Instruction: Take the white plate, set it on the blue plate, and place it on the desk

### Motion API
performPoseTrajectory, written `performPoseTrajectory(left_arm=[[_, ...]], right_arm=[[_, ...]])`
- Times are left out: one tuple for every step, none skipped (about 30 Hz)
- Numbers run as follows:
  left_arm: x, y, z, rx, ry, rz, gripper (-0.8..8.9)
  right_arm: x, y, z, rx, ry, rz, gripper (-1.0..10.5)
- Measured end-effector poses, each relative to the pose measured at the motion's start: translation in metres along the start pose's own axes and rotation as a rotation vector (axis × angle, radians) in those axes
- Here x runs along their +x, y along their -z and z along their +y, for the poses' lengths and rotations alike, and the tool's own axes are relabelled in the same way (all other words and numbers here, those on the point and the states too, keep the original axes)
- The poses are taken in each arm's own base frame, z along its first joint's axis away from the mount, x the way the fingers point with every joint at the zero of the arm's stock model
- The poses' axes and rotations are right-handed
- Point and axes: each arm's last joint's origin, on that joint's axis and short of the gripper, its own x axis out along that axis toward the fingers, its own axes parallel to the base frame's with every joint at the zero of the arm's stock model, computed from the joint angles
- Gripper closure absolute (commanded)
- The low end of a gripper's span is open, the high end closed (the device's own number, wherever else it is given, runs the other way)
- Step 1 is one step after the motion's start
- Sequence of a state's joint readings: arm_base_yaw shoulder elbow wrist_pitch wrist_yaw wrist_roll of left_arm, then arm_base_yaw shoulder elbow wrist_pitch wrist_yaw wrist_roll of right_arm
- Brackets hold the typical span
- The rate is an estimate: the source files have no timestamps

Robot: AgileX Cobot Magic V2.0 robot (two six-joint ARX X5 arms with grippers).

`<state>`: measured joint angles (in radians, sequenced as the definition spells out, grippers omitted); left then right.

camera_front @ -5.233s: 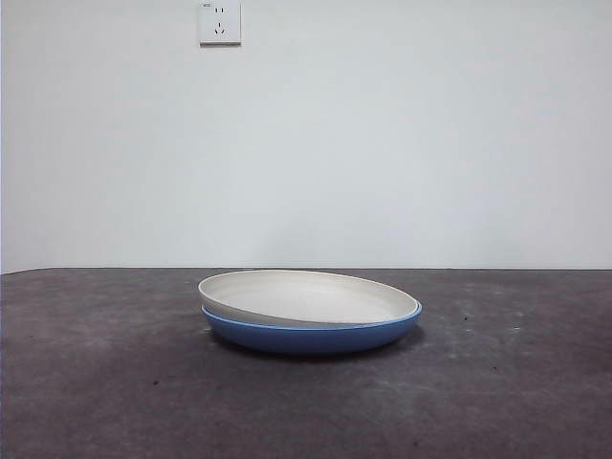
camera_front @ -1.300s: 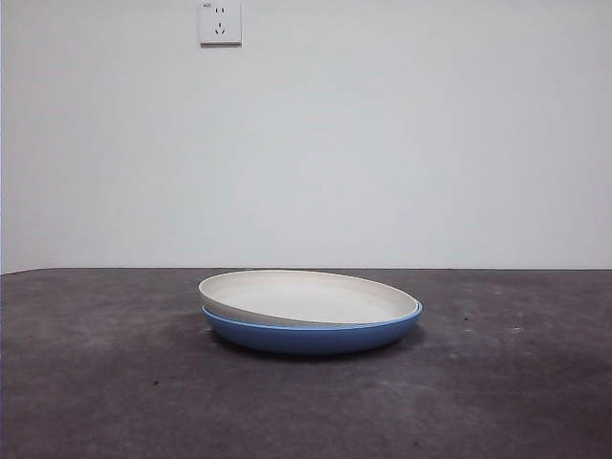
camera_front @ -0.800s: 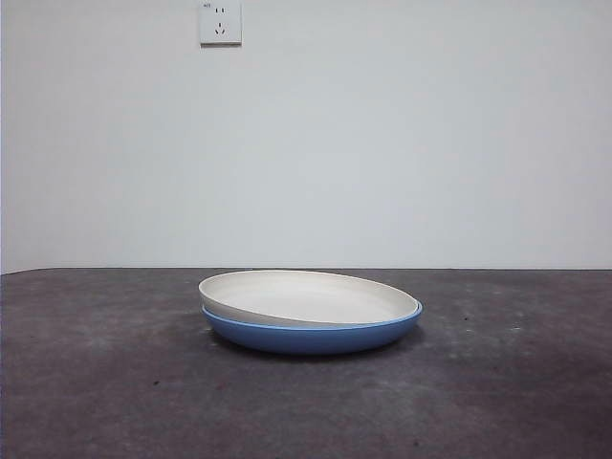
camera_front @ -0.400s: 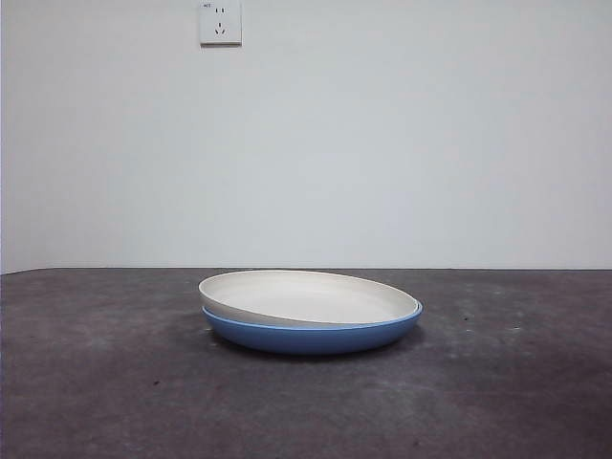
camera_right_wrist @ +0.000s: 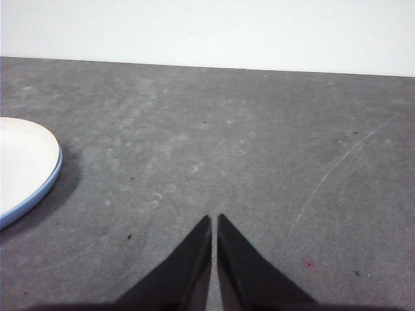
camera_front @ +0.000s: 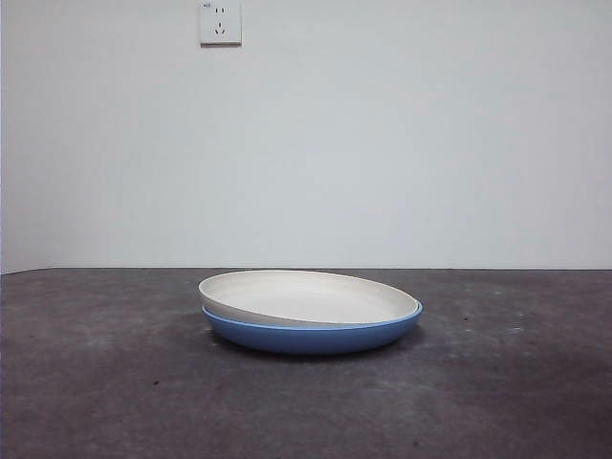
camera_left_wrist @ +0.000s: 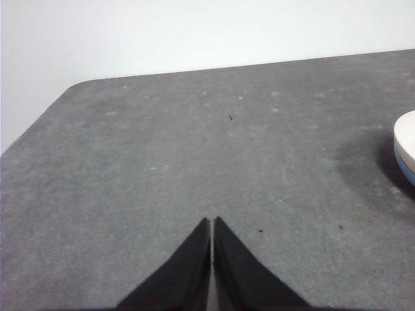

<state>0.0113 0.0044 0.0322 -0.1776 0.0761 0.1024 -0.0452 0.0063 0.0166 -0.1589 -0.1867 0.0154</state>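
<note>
The white plate lies nested on the blue plate at the middle of the desk, slightly tilted. An edge of the white plate shows in the left wrist view, with a sliver of the blue plate under it. The right wrist view shows the white plate with the blue plate's rim beneath. My left gripper is shut and empty over bare desk, away from the plates. My right gripper is shut and empty on the other side of them. Neither arm appears in the front view.
A white wall stands behind the desk, with a socket high on it. The desk's rounded far corner shows in the left wrist view. A faint curved scratch marks the desk near my right gripper.
</note>
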Motion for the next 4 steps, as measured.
performPoseTrajectory(left_arm=[[0.0000, 0.0000, 0.0000, 0.000, 0.000, 0.000, 8.04], [0.0000, 0.0000, 0.0000, 0.000, 0.000, 0.000, 8.04], [0.0000, 0.0000, 0.0000, 0.000, 0.000, 0.000, 8.04], [0.0000, 0.0000, 0.0000, 0.000, 0.000, 0.000, 8.04]], right_arm=[[0.0000, 0.0000, 0.0000, 0.000, 0.000, 0.000, 9.4], [0.0000, 0.0000, 0.0000, 0.000, 0.000, 0.000, 9.4], [0.0000, 0.0000, 0.0000, 0.000, 0.000, 0.000, 9.4], [0.0000, 0.0000, 0.0000, 0.000, 0.000, 0.000, 9.4]])
